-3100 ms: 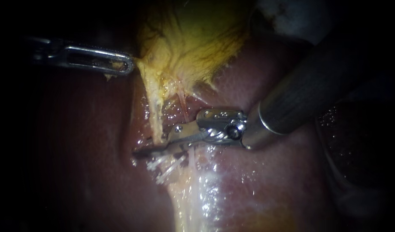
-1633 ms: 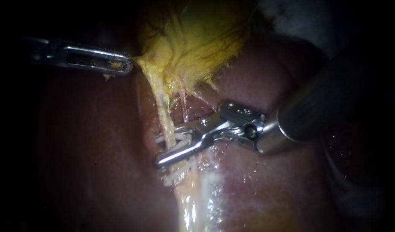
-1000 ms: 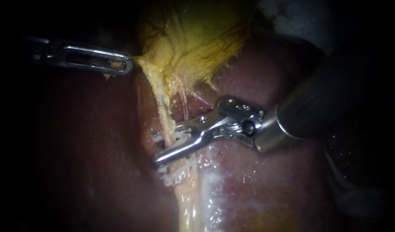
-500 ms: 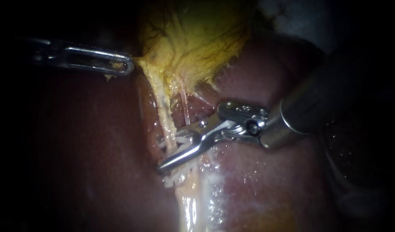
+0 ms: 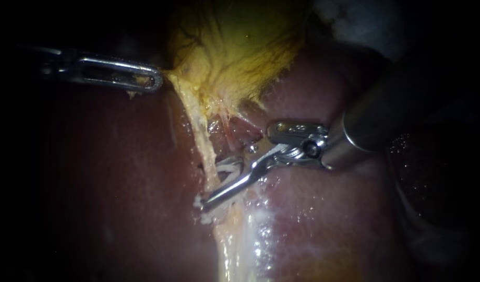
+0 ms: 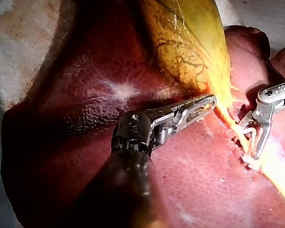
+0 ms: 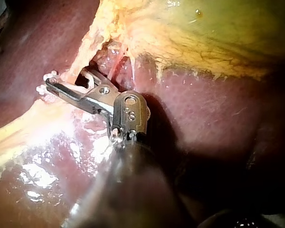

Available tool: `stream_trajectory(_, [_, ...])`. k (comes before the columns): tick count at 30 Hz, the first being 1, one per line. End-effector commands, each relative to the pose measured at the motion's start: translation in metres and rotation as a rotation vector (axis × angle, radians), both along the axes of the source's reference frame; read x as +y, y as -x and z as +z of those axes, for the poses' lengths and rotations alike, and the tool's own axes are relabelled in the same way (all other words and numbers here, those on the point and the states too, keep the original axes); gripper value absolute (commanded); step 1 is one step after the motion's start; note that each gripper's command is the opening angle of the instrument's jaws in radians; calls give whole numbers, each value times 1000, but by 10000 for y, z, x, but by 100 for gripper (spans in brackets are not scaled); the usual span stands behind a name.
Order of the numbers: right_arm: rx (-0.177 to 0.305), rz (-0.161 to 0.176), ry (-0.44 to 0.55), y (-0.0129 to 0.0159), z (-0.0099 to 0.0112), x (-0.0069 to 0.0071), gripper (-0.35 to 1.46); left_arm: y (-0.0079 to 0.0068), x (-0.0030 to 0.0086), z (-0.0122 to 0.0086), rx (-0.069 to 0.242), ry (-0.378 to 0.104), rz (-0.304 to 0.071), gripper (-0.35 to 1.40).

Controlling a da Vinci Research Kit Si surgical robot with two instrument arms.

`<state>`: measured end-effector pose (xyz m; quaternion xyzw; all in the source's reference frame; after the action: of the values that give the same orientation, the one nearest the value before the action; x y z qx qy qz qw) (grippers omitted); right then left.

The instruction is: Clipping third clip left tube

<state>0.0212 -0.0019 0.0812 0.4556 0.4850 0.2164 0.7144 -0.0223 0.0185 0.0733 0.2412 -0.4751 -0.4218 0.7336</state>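
A: Target first. Where is it?
B: The pale yellow stringy left tube (image 5: 202,138) runs down from the lower tip of the yellow veined gallbladder (image 5: 240,47), across the glossy dark red liver (image 5: 323,209). A thin pink strand (image 7: 118,61) lies just beside it, with no clip on it.
A: And the clip?
B: A small white plastic clip (image 5: 228,167) is right at the tube, between the long slim steel jaws of the right instrument (image 5: 212,183). The jaws stand apart with a clear gap and straddle the tube crosswise, so the clip sits square across it. I can't tell whether the clip is locked on or only cradled.
A: Any others?
B: The lower white clips (image 5: 203,202) are on the same tube, by the lower jaw's tip. My read is that this one goes above them, nearer the gallbladder.
A: Left side?
B: The left instrument (image 5: 154,81) has silver slotted jaws clamped on the gallbladder's edge, holding it out sideways. I judge that this tensions the tube and lifts it off the liver, so the jaws can get around it.
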Motion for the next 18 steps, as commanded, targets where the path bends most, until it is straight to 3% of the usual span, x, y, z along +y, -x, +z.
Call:
stream_trajectory(1, [-2, 6, 0, 3, -2, 2, 52, -1, 0, -1, 0, 0, 0, -35])
stream_trajectory(7, [-10, 26, -14, 16, -15, 15, 52, -2, 0, -1, -1, 0, 1, -35])
stream_trajectory(13, [1, 26, -9, 28, -35, 31, 52, -2, 0, -2, -1, 0, 1, -35])
stream_trajectory(18, [7, 25, -4, 32, -43, 35, 52, -3, 0, -2, -1, -1, 1, -35])
